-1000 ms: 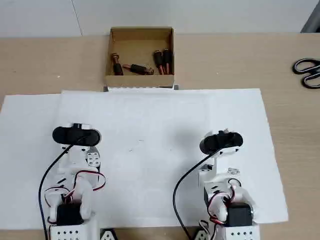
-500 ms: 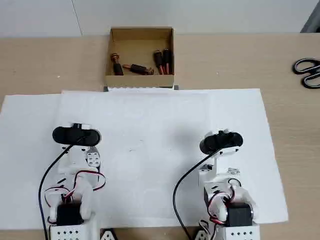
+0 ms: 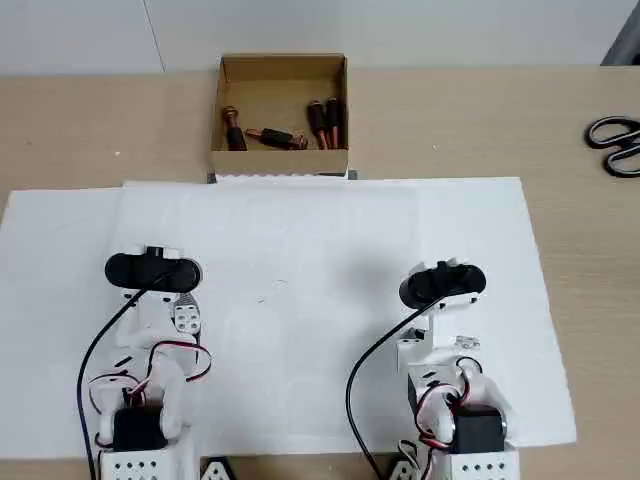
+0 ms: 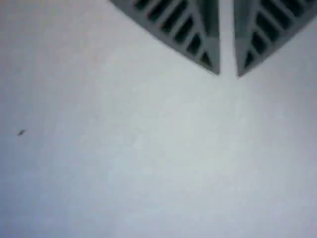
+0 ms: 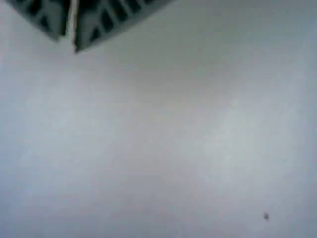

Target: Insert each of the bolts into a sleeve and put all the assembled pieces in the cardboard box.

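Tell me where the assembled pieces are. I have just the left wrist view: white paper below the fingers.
Observer: Four pieces lie inside the cardboard box, just past the far edge of the paper.
Operator: Report the right gripper.
Observer: The right gripper hangs over bare paper, fingers shut, holding nothing.
Operator: Name anything else out there.
Observer: A pair of scissors lies on the bare table, off to the right of the paper.
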